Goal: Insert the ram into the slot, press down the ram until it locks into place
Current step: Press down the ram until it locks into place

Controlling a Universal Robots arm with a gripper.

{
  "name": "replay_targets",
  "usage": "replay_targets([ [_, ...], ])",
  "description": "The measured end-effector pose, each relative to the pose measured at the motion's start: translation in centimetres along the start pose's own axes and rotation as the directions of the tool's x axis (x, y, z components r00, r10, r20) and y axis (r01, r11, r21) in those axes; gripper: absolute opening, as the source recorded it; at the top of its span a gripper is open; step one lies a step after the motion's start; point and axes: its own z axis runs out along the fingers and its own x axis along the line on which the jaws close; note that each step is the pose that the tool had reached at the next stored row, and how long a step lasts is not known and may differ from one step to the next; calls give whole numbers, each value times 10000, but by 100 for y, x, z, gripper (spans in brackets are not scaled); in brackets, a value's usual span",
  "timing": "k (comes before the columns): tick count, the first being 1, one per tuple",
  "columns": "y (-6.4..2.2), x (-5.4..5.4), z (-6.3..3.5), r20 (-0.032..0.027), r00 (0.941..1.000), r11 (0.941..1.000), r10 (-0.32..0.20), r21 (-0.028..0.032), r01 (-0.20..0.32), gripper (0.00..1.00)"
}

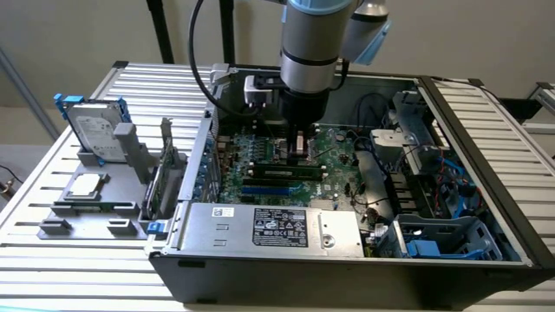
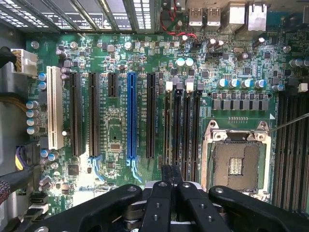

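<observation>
Slatted bench (image 1: 78, 273) carries open PC case (image 1: 485, 162). End effector (image 2: 171, 176) pressed together over motherboard (image 2: 120, 140), near ram (image 1: 284, 172) in slot. Risk: off-centre press, one latch unlocked.

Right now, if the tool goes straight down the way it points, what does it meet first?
Most likely the black memory sockets on the motherboard, directly under the tool; how much gap remains is unclear.

Arm (image 1: 316, 39): ran off the exterior view's top edge.
Gripper (image 2: 171, 176): fingertips were masked by the wrist in the exterior view.
Case (image 1: 347, 273): front corners were clipped by the bottom edge.
Label (image 1: 279, 227): print was too small to read.
</observation>
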Motion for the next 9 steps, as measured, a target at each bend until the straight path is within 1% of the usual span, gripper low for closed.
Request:
replay_targets([
  [9, -1, -19, 71, 0, 10000, 10000, 1, -49, -1, 10],
])
